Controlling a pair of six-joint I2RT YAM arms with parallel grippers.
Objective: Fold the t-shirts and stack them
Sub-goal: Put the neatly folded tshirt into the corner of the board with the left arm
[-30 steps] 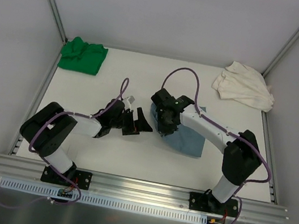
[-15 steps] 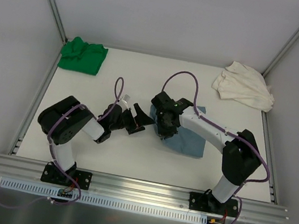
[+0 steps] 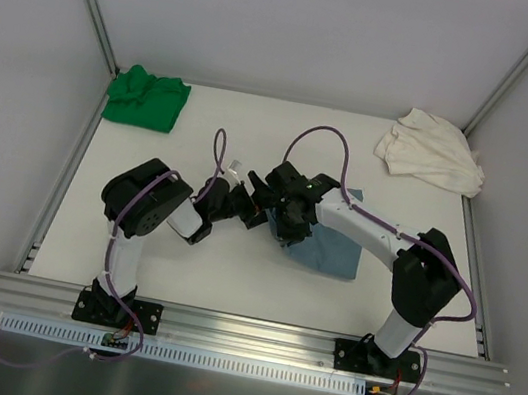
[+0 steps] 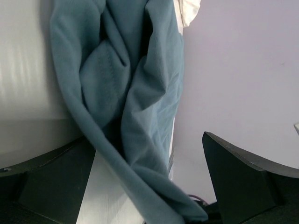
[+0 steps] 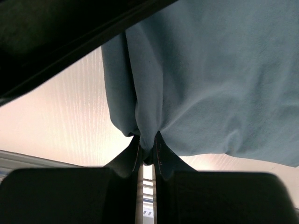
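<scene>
Blue-grey tee (image 5: 215,70) nipped by right pincer (image 5: 147,151), btwn spread left pincer (image 4: 145,137).

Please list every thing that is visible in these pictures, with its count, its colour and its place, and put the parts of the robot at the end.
blue-grey t-shirt: one, dusty blue-grey, middle of the table, a little to the right, its left edge gathered up
green t-shirt: one, bright green, far left corner, crumpled
cream t-shirt: one, cream-white, far right corner, crumpled
table: one, white
rail: one, silver, along the near edge
left arm: one, black and white, jaws wide open with blue-grey cloth between them
right arm: one, black and white, jaws shut on a fold of the blue-grey t-shirt
</scene>
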